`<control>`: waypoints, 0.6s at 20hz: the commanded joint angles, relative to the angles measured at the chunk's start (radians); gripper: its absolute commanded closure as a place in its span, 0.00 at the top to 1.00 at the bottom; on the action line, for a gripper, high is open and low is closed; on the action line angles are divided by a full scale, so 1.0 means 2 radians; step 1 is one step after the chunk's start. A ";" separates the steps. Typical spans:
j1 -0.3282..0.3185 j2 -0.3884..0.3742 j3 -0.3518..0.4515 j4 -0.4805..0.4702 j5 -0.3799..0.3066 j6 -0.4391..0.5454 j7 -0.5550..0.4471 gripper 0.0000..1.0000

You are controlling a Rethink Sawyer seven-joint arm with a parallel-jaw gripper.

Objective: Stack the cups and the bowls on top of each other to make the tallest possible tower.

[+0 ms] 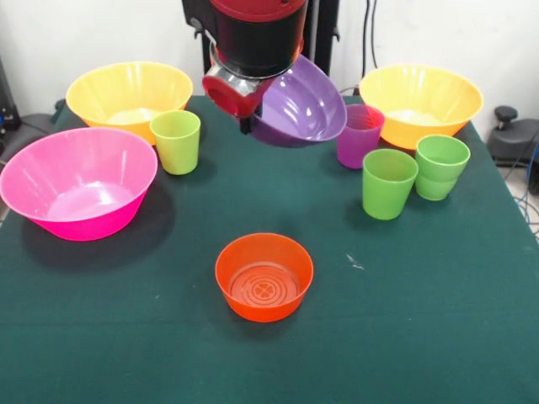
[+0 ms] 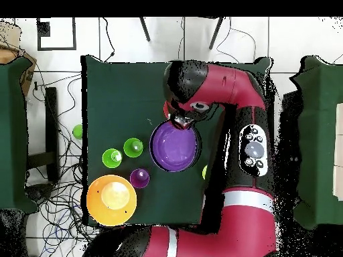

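My gripper (image 1: 247,124) is shut on the rim of the medium purple bowl (image 1: 299,103) and holds it tilted above the table's far middle; it also shows in the overhead view (image 2: 175,146) under the gripper (image 2: 179,120). The small orange bowl (image 1: 264,277) stands upright alone at the near middle, well below and in front of the held bowl. The yellow-green cup (image 1: 176,141) stands upright to the gripper's left. No tower stands.
The big pink bowl (image 1: 78,183) sits at the left, with orange-yellow bowls at far left (image 1: 129,97) and far right (image 1: 420,103). A purple cup (image 1: 360,135) and green cups (image 1: 389,183) (image 1: 440,166) stand at the right.
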 commanded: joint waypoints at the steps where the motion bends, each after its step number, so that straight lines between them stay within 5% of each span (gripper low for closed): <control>1: 0.016 0.059 0.027 -0.054 0.003 0.040 0.124 0.00; 6: 0.015 0.067 0.029 -0.050 0.016 0.020 0.125 0.00; 12: 0.021 0.085 0.022 -0.073 0.022 0.053 0.138 0.00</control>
